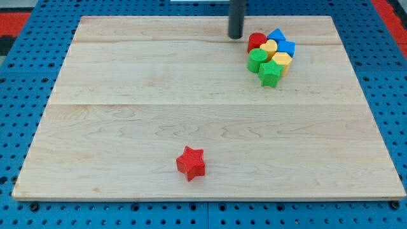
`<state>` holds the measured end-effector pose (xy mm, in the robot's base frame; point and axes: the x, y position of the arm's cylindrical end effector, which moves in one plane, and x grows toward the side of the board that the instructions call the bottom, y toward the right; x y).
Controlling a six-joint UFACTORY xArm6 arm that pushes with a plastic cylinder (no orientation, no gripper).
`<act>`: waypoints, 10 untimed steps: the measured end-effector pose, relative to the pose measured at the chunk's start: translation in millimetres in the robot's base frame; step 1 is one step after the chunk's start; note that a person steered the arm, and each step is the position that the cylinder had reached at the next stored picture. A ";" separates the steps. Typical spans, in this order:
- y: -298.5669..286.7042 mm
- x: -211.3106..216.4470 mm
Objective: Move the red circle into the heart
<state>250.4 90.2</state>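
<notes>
The red circle [256, 42] sits at the left top of a tight cluster near the view's top right. It touches a yellow heart [269, 48] just to its right. My tip [235, 35] stands on the board a little left of the red circle, a small gap between them. Around the heart lie a green circle [257, 60], a green star [270, 73], a yellow block [282, 61], a blue block [276, 35] and a blue block [288, 48].
A red star [191, 163] lies alone near the view's bottom centre. The wooden board [127, 95] rests on a blue perforated table [19, 95]; its top edge runs just behind the cluster.
</notes>
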 end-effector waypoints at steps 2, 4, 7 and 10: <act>20.0 -0.9; -1.0 17.2; 10.6 -11.3; 40.1 -11.2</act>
<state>239.2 130.3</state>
